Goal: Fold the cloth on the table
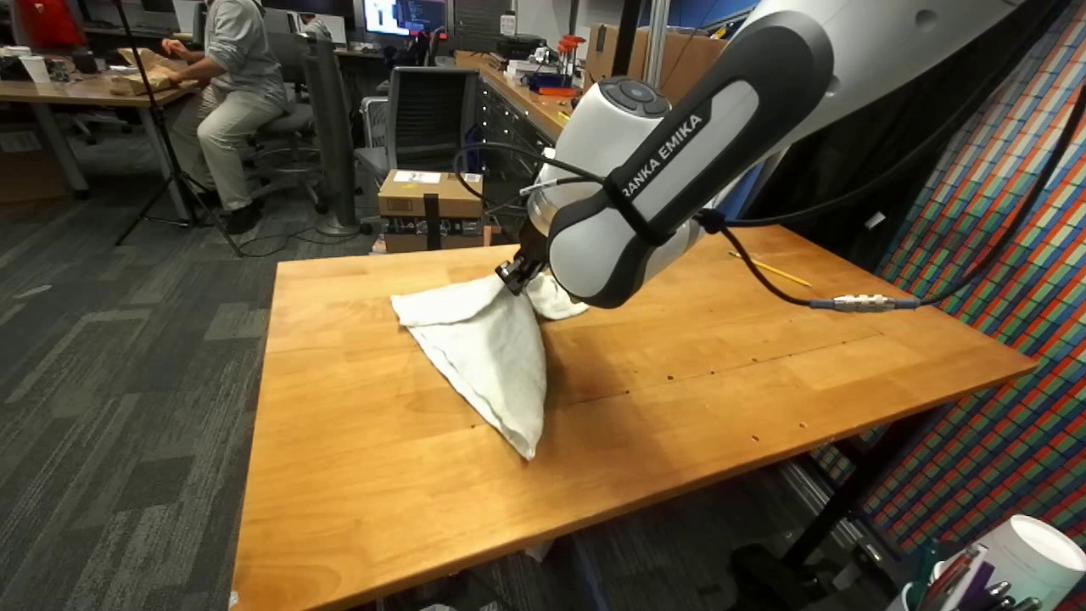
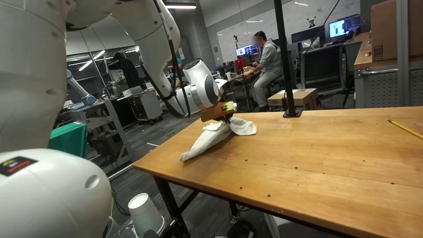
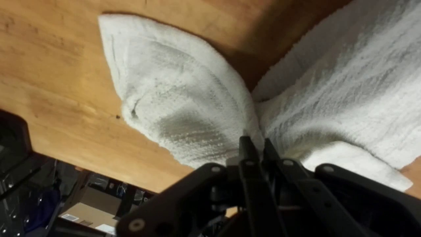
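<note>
The white cloth (image 1: 488, 356) lies bunched on the wooden table (image 1: 382, 509), a long tapered flap on one side and a small rounded flap on the other. In an exterior view the cloth (image 2: 208, 140) rises toward the fingertips, close to the table's far-left edge. My gripper (image 3: 257, 141) is shut on a pinched ridge of the cloth (image 3: 184, 85), whose two flaps spread left and right of the fingers in the wrist view. Pointing down, the gripper (image 1: 512, 282) holds this ridge just above the tabletop. Part of the small flap hides behind the arm.
A yellow pencil (image 1: 770, 269) lies on the table's far right part. A black post (image 2: 288, 66) stands at the table's back edge in an exterior view. A cardboard box (image 1: 431, 204) sits on the floor past the table, and a person (image 1: 237, 102) sits further off.
</note>
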Motion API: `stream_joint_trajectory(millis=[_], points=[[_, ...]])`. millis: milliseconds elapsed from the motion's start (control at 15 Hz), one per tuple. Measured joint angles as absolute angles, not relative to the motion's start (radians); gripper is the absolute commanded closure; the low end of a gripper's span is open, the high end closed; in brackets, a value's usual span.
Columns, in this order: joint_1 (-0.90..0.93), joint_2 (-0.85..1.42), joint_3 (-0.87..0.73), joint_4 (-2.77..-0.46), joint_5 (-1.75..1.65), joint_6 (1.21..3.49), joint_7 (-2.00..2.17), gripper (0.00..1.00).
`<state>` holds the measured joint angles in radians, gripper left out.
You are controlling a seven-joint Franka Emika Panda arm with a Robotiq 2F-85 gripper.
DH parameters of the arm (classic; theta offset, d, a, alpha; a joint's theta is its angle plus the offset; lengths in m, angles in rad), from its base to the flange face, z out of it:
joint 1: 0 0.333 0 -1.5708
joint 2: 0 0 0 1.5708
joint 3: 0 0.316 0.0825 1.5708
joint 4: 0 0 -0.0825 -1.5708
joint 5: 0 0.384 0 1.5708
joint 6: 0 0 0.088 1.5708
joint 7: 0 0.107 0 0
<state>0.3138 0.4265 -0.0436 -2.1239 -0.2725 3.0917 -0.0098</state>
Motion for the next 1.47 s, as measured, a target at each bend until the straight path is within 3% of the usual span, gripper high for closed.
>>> stream_joint_trajectory(millis=[1467], points=[[0.363,0.453,-0.005,-1.994,-0.274,3.117,-0.101,0.92]])
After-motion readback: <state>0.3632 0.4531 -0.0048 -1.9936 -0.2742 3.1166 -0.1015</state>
